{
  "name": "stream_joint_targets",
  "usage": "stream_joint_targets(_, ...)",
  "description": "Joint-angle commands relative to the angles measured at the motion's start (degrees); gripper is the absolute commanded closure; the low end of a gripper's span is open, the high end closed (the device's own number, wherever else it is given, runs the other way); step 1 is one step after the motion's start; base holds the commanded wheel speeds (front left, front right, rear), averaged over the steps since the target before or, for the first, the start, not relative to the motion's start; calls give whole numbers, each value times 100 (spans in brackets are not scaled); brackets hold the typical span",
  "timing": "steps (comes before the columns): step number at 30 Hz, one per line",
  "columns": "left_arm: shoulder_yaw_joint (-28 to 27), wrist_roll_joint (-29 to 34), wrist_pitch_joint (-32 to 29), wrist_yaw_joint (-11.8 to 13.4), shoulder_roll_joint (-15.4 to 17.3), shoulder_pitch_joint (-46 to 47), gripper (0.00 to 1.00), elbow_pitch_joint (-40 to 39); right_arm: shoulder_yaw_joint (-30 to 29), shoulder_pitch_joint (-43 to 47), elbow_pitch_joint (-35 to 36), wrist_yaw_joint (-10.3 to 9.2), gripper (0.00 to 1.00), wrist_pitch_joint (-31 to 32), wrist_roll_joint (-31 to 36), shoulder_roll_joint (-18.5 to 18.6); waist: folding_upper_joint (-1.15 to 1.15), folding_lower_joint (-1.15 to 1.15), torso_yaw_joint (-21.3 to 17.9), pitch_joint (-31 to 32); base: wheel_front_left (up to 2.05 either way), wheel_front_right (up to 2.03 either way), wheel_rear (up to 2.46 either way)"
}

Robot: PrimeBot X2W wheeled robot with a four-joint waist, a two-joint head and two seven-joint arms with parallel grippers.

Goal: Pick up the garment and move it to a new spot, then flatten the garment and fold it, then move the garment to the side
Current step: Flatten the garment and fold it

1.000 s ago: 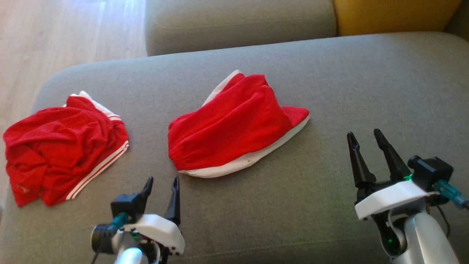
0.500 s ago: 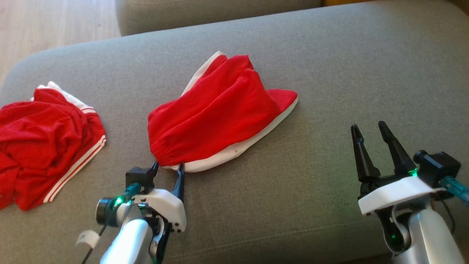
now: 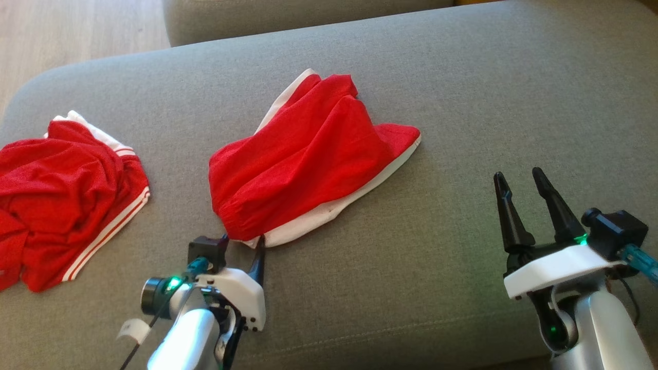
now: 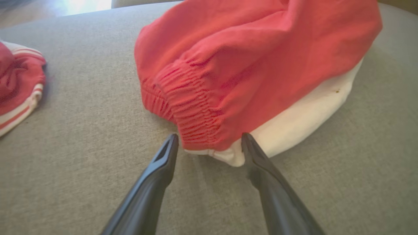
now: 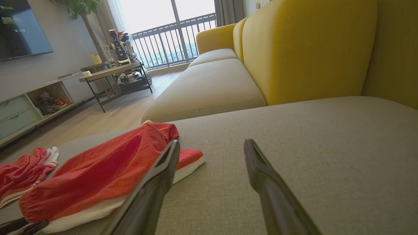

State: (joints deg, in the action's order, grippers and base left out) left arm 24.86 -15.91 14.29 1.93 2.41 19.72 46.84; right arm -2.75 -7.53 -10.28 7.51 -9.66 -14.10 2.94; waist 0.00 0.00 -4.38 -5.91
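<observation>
The red shorts (image 3: 308,164) lie crumpled in the middle of the grey sofa cushion (image 3: 462,103), white trim showing along their near edge. The left gripper (image 3: 243,239) sits low at their nearest corner, jaws spread wide. The gathered elastic waistband (image 4: 192,111) pokes in just between the two tips, which are not closed on it. The right gripper (image 3: 517,174) hangs well off to the right over bare cushion, jaws likewise spread and holding nothing. A second red garment (image 3: 61,195) with white stripes lies heaped at the cushion's left end.
</observation>
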Motion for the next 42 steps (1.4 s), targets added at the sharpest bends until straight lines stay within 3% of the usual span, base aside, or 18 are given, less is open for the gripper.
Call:
stream_joint_targets(1,-110,115,71,-51,48,184,0,-153,128,-203,172,-2,0,-46,26,-6,0,0,17,8,0,0,0)
stream_joint_targets(9,-27,250,71,-169,67,253,0,77,183,-258,113,-2,0,-63,-1,-6,0,0,13,15,0,0,0)
stream_joint_targets(10,5,270,71,-185,66,308,47,214,194,-267,85,-2,0,-66,0,-6,0,0,15,19,0,0,0)
stream_joint_targets(11,16,273,71,-195,65,333,70,258,200,-272,66,-2,0,-67,2,-6,0,0,21,20,0,0,0)
stream_joint_targets(12,27,274,71,-204,65,351,100,297,210,-280,43,-2,0,-65,4,-6,0,0,30,25,0,0,0)
stream_joint_targets(21,15,208,71,-238,56,336,100,195,263,-329,-173,-2,0,-76,19,-6,0,0,252,109,0,0,0)
stream_joint_targets(28,-77,226,71,-176,67,105,100,-334,293,-284,-291,-2,0,-118,2,-6,0,0,399,273,0,0,0)
stream_joint_targets(41,-921,281,71,101,312,-1241,100,-2820,275,112,-205,-2,0,-325,-87,-6,0,0,787,748,0,0,0)
stream_joint_targets(42,-984,316,71,115,302,-1372,60,-3050,271,173,-180,-2,0,-339,-109,-6,0,0,809,774,0,0,0)
